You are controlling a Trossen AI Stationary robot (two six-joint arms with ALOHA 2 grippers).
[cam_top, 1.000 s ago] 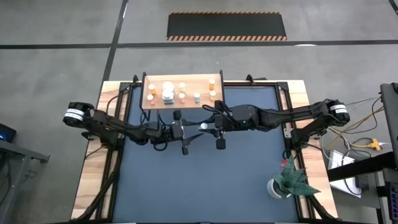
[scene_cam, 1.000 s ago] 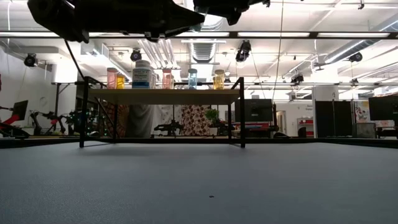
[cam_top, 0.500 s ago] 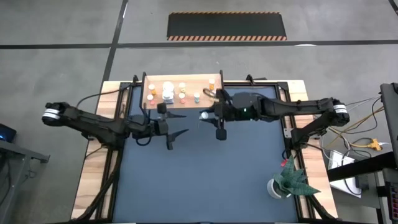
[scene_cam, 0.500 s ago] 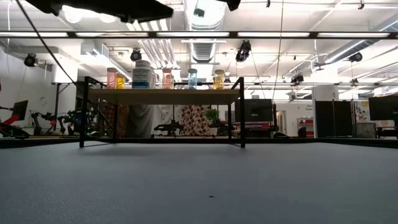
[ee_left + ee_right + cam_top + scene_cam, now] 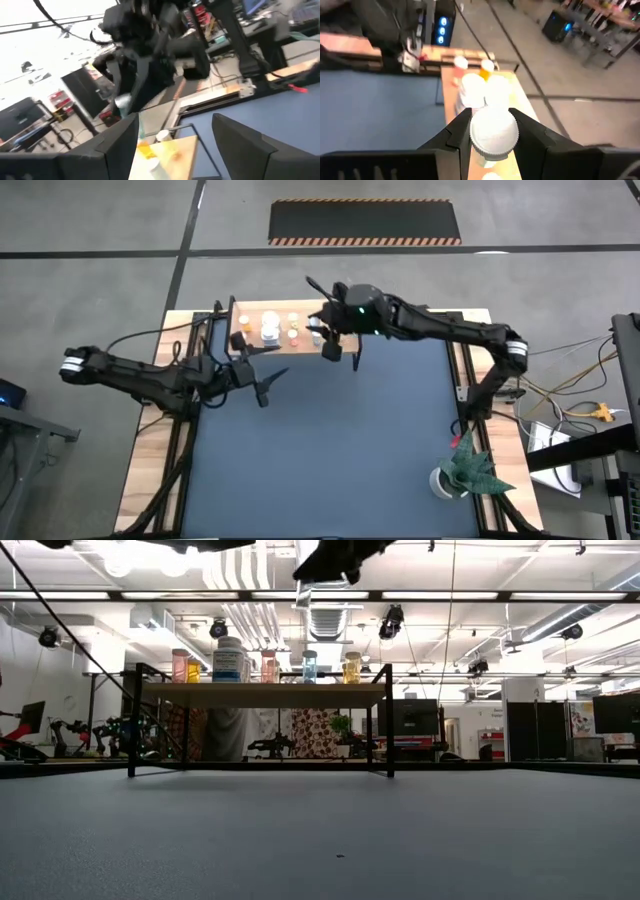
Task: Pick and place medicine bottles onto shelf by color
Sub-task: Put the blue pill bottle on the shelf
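The dark mat (image 5: 340, 450) covers most of the table, with the shelf (image 5: 250, 345) standing at its far edge, a light wooden board on thin black legs. The right arm reaches across so that the right gripper (image 5: 490, 131) hangs over the shelf's right part, its fingers clamped on a white-capped medicine bottle (image 5: 492, 131) held above the board. The left gripper (image 5: 262, 372) sits over the mat just in front of the shelf's left end, its fingers spread wide with nothing between them. On the board stands a cluster of small bottles (image 5: 270, 328), orange, white and greenish with white caps; what they contain cannot be made out. A white pot with a green plant (image 5: 462, 470) sits at the mat's near right corner.
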